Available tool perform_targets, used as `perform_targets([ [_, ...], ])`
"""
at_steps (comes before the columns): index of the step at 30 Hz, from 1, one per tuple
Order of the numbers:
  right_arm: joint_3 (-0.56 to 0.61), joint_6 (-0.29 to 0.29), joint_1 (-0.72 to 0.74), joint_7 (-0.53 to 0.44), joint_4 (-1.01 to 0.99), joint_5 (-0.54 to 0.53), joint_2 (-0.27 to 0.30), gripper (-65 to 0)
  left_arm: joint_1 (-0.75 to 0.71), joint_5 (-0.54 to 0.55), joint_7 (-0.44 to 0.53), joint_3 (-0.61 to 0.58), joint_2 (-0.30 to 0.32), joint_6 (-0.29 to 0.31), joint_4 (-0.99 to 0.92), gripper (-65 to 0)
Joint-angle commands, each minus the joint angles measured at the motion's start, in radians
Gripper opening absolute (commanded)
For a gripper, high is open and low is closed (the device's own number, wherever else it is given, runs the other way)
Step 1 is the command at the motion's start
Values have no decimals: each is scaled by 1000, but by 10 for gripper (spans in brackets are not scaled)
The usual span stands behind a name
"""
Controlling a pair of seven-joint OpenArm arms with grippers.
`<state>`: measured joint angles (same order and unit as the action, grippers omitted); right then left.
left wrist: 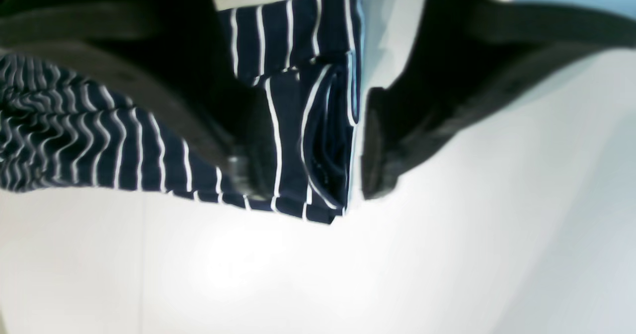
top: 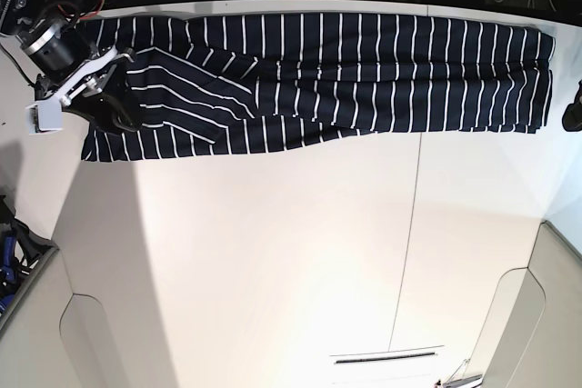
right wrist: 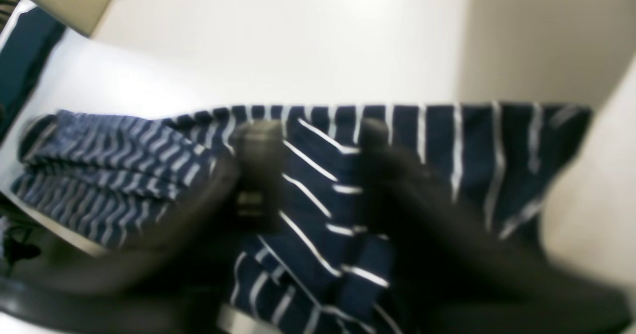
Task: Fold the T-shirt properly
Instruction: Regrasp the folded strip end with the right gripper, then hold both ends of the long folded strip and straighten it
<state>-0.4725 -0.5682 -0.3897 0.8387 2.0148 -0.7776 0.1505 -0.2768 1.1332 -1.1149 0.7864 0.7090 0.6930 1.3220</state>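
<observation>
T-shirt [top: 364,70]: folded into 1 long band across the tabletop's [top: 273,261] far edge. Left jaws [left wrist: 303,175]: wide apart astride its corner, gripping nothing. Right jaws [right wrist: 318,140]: over its other end; grip unclear.

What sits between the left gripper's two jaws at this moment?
In the left wrist view, a folded corner of the striped T-shirt lies between the open jaws of the left gripper, on the white table.

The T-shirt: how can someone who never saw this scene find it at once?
Look at the far edge of the white table. The T-shirt lies there as one long folded band stretching from side to side. It is the only cloth present: dark navy with thin white stripes.
</observation>
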Motion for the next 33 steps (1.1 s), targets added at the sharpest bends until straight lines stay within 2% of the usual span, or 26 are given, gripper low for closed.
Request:
perform_targets([
  [1, 11, -5, 2, -21, 9, -10, 9, -642, -1, 16, 12, 9, 20, 5, 12, -260],
  [3, 47, -6, 1, -27, -7, 18, 10, -650, -10, 15, 20, 9, 5, 5, 6, -223],
  [6, 105, -8, 1, -50, -52, 80, 10, -650, -31, -6, 44, 8, -27, 5, -6, -220],
  [9, 154, -8, 1, -89, -119, 131, 10, -650, -60, -63, 114, 8, -63, 5, -7, -220],
  [14, 185, -8, 2, -117, -204, 146, 10, -650, -62, -134, 147, -11, -101, 5, -8, -211],
  [17, 185, -8, 1, -116, -219, 146, 10, -650, -61, -153, 163, -49, -106, 5, -16, -211],
  [24, 185, -7, 1, -116, -219, 146, 10, -650, -61, -290, 296, -67, -108, 5, -69, -211],
  [33, 185, -7, 2, -116, -219, 138, 10, -650, -63, -335, 293, -67, -111, 5, -80, -211],
])
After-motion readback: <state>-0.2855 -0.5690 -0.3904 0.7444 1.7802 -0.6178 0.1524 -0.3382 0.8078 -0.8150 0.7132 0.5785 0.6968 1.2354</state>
